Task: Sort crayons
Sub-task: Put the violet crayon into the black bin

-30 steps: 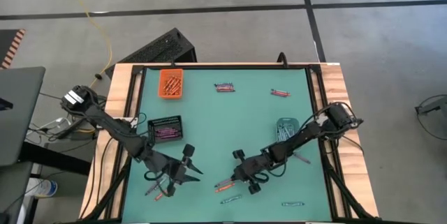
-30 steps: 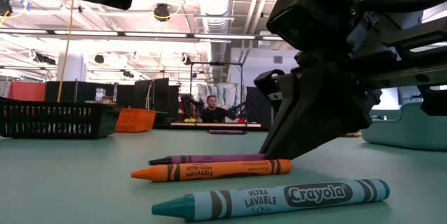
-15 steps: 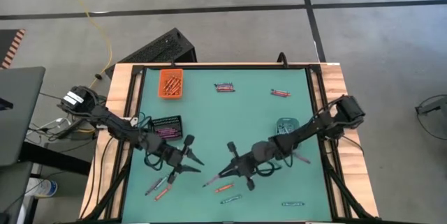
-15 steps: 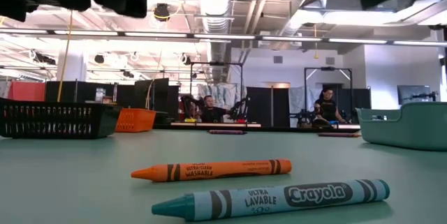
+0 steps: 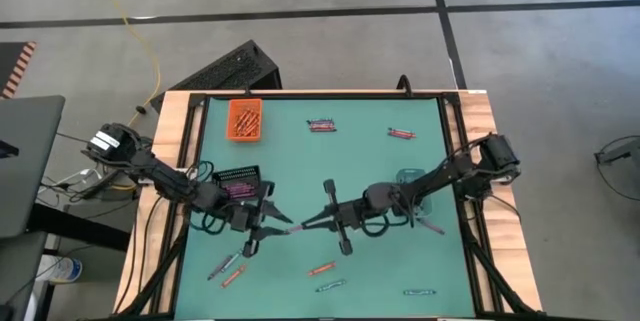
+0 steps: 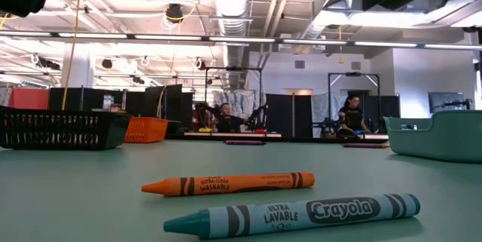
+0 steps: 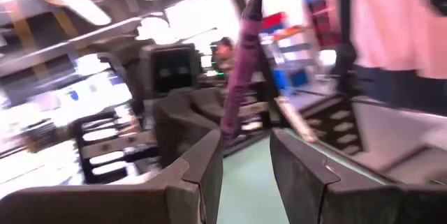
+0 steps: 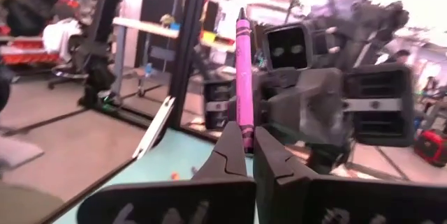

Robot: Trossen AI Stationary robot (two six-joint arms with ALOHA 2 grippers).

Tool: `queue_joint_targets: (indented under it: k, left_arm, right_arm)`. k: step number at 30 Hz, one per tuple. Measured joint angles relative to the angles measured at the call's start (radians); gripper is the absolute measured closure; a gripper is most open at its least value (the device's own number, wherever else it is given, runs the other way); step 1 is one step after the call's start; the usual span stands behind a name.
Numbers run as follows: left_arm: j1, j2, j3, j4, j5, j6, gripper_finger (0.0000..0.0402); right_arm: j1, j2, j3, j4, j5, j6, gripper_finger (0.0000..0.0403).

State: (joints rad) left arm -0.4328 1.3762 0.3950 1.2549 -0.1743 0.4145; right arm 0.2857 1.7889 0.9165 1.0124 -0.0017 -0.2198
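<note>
The left hand (image 7: 246,155) shows two dark fingers (image 7: 209,165) with a clear gap between them, closed on nothing. Just beyond the fingertips, a thin purple crayon (image 7: 241,67) stands nearly upright with its pointed tip uppermost. Its lower end meets the dark, blocky body of the other arm's hand (image 7: 183,123), which faces this camera. The green bench surface (image 7: 246,189) is visible through the gap between the fingers. The background is blurred; a black frame rail (image 7: 370,116) crosses one side.
</note>
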Motion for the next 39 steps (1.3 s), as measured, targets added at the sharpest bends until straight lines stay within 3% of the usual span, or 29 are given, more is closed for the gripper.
queue_joint_targets:
  k: [3, 26, 39]
  left_arm:
    - [0.002, 0.0, 0.017, 0.003, -0.058, 0.019, 0.0292]
    - [0.001, 0.0, 0.024, 0.101, -0.032, 0.078, 0.0292]
    - [0.033, 0.0, 0.027, 0.107, -0.032, 0.039, 0.0292]
  right_arm:
    - [-0.003, 0.0, 0.0, 0.007, 0.005, 0.003, 0.04]
    - [-0.039, 0.0, 0.0, 0.037, 0.004, 0.002, 0.04]
    - [-0.054, 0.0, 0.0, 0.012, 0.037, 0.012, 0.04]
